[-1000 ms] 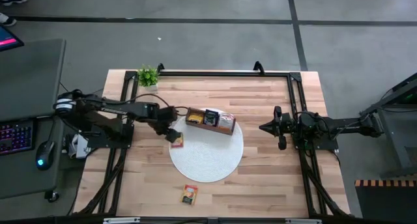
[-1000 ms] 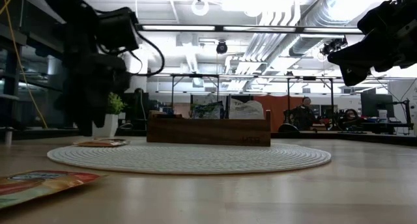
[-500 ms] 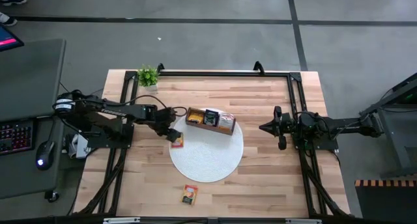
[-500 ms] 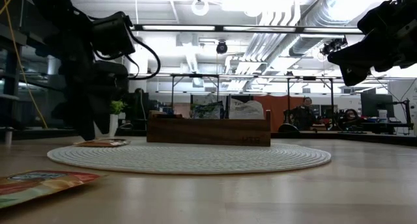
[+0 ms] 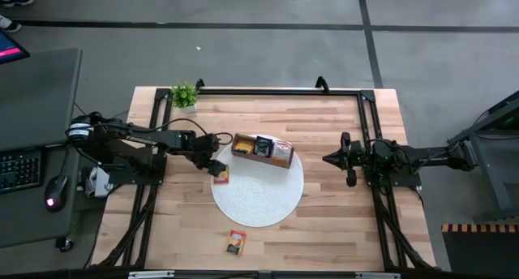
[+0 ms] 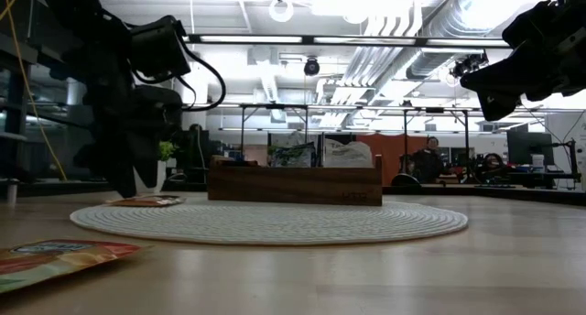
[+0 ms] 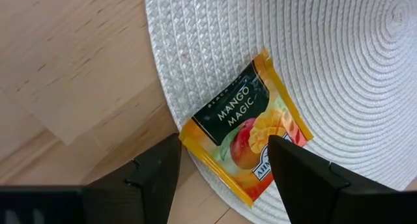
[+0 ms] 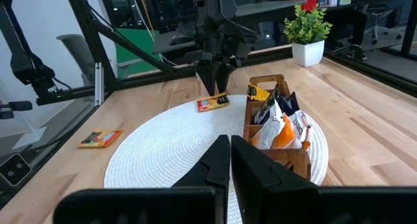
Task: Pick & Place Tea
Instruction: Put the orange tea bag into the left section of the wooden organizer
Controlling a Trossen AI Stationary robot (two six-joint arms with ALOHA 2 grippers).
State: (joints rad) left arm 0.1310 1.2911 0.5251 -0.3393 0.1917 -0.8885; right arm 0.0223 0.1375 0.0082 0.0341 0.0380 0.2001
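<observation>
**Two sachets lie loose, the rest stand in the box**

Two tea sachets lie outside the wooden box. One, a mango sachet with a dark green top and orange fruit print, lies flat across the left edge of the round white woven placemat, one corner hanging over onto the bare wood of the tabletop. The left gripper hangs directly over it with its fingers spread wide, one to either side of the sachet's lower corner and not closed on it; whether the tips touch the mat cannot be told. In the low view the sachet shows as a thin flat strip on the mat's left rim, just beside the dark left arm.

The second loose sachet, orange-yellow, lies on the tabletop near the front edge, well apart from the mat.

The box stands at the back of the placemat, tilted slightly from the table's edges. Several sachets stand upright in its compartments, among them dark ones, orange ones and white ones; how many cannot be counted.

The right gripper waits above the tabletop to the right of the mat, well apart from the box, its fingers pressed together with nothing between them.

A small potted plant stands at the tabletop's back left corner. A keyboard and a mouse lie on a grey desk to the left.
</observation>
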